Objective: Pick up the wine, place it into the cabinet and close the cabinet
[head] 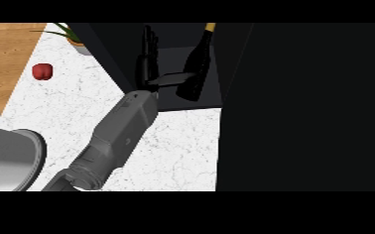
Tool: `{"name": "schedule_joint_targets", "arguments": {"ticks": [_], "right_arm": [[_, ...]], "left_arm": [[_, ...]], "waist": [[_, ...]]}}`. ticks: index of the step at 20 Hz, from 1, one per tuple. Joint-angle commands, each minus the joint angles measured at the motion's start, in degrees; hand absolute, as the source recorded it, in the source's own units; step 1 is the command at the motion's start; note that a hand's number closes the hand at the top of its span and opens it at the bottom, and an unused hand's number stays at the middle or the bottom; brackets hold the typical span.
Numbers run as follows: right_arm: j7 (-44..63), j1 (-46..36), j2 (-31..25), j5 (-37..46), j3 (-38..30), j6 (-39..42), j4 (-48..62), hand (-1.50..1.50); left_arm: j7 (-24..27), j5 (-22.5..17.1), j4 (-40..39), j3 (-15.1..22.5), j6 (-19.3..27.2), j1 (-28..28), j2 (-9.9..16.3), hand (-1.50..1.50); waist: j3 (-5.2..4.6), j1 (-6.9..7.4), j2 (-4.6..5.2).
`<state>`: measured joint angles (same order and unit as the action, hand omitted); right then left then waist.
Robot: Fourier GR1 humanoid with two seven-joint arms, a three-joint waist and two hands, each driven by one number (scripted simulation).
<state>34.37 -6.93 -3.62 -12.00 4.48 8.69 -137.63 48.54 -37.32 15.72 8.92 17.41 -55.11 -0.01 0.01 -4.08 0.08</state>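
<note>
Grey forearm rising from the lower edge dominates the head view, ending in one hand (149, 54) at the mouth of the dark cabinet (293, 104). By its place at the left of the view it looks to be the left hand; its fingers stand straight and close together, and its thumb reaches toward the wine bottle (195, 69), which stands inside the cabinet on its shelf, gold-capped neck pointing away. Whether the thumb touches the bottle cannot be told.

Judged from this, the bottle is placed and the step in hand is drawing clear; the hand should back straight out without brushing the bottle, then find the door.

On the marbled tabletop (176, 148): one red apple (42, 71), one potted plant (73, 37), one metal bowl (18, 158). No second hand shows.
</note>
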Motion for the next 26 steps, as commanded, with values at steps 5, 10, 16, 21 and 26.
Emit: {"name": "schedule_joint_targets", "arguments": {"ticks": [5, 10, 16, 21, 26], "right_arm": [[1.6, 2.0, -0.6, -1.4, -1.9, -0.8, -4.6, -1.5], [-1.7, 11.0, 0.9, 1.1, 1.6, 0.5, -8.5, -1.5], [-0.3, 5.2, -1.9, -2.2, -4.2, 0.3, -5.0, -1.5], [-3.4, 5.6, 0.7, 0.7, -0.8, -0.7, -3.0, -1.5], [2.6, 2.4, -2.7, -4.1, -5.4, -1.1, -6.9, -1.5]], "left_arm": [[-1.5, -8.1, 18.8, 17.2, 9.2, 13.8, 0.0, -1.5], [-3.8, -8.3, 32.2, 25.6, 18.1, 20.9, 0.0, -1.5], [-5.3, -3.4, 50.2, 32.3, 26.5, 31.8, 1.4, -1.5], [-9.4, -0.6, 60.8, 34.6, 31.1, 35.6, 1.6, -1.5], [-11.4, 4.1, 71.2, 39.1, 36.6, 43.7, 5.2, -1.5]], "waist": [[-0.02, 2.55, -0.32], [0.01, 3.39, -0.44], [0.01, 4.47, -0.42], [0.01, 4.28, -0.28], [0.0, 4.28, -0.32]]}}
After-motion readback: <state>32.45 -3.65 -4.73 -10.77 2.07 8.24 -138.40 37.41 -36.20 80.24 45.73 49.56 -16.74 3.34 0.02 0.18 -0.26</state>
